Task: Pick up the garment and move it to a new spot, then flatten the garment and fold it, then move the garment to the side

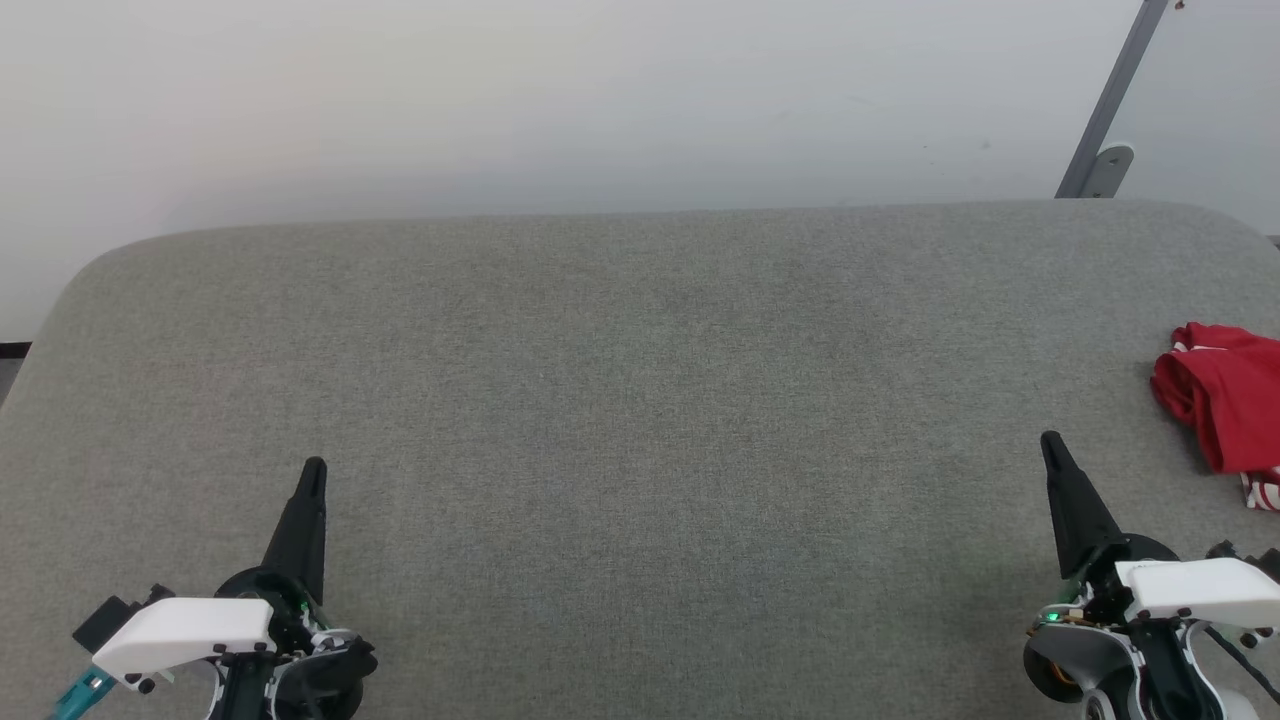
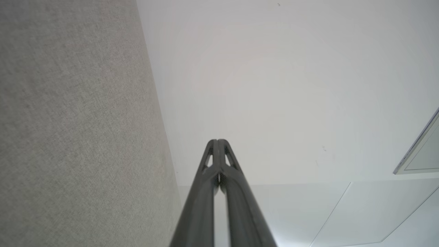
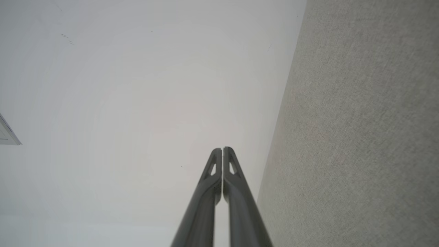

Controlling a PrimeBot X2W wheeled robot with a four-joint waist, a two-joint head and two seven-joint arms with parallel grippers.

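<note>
The red garment (image 1: 1228, 408) lies bunched at the right edge of the grey fabric table (image 1: 640, 400), partly cut off by the frame, with a bit of red-and-white striped trim at its lower end. My right gripper (image 1: 1049, 443) hovers at the lower right, to the left of and a little nearer than the garment, apart from it. My left gripper (image 1: 314, 468) is at the lower left, far from the garment. Both are shut with nothing held, as the left gripper (image 2: 217, 141) and right gripper (image 3: 222, 149) show fingers pressed together in the wrist views.
A pale wall rises behind the table's far edge. A grey slanted post with a bracket (image 1: 1105, 140) stands at the back right. The grey table surface (image 2: 75, 130) runs along one side of each wrist view.
</note>
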